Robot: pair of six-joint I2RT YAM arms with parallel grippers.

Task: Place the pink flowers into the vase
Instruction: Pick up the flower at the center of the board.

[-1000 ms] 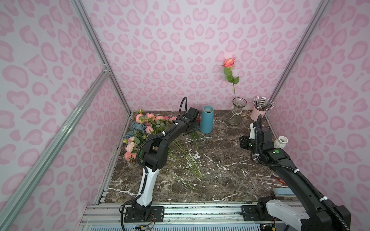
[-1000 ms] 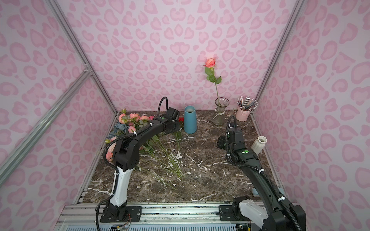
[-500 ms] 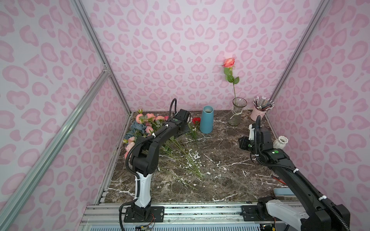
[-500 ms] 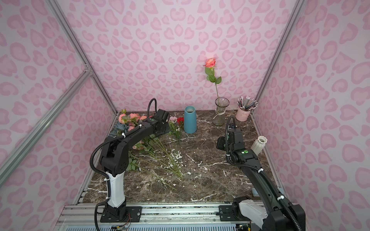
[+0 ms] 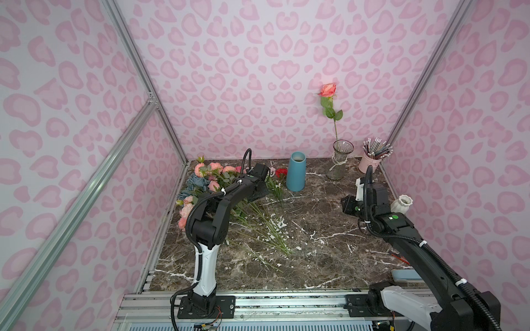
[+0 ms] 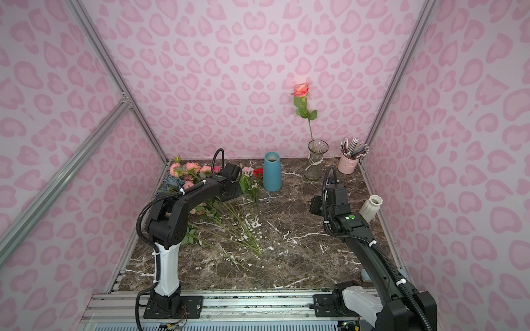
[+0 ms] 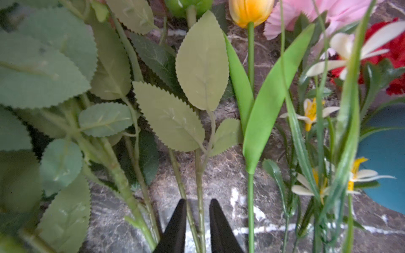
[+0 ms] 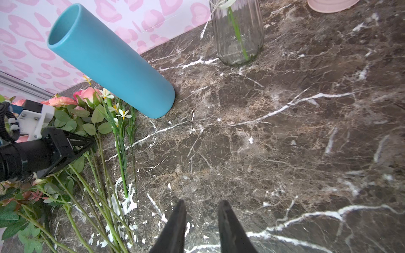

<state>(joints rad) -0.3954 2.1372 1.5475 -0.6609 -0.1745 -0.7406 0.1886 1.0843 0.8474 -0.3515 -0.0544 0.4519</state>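
Observation:
The pink flowers [image 5: 215, 167] lie in a pile at the back left of the marble table, stems pointing toward the front. My left gripper [image 5: 265, 191] reaches into that pile. In the left wrist view the left gripper [image 7: 198, 204] is part open around two thin green stems with serrated leaves; their blooms are out of frame. The glass vase [image 5: 339, 162] stands at the back right and holds one salmon-pink rose [image 5: 327, 89]. My right gripper [image 8: 202, 206] hovers open over bare marble, right of centre, with nothing between its fingers.
A tall blue vase [image 5: 296, 172] stands just right of the pile, next to a red carnation [image 5: 281, 172]. Dusty-blue blooms [image 5: 196, 183] lie at the pile's left. A pink pencil cup [image 5: 370, 162] and a small white vase [image 5: 401, 203] sit along the right wall.
My left gripper has drawn back leftward from beside the blue vase into the flower pile, and its jaws have narrowed around the stems. The right arm has barely moved.

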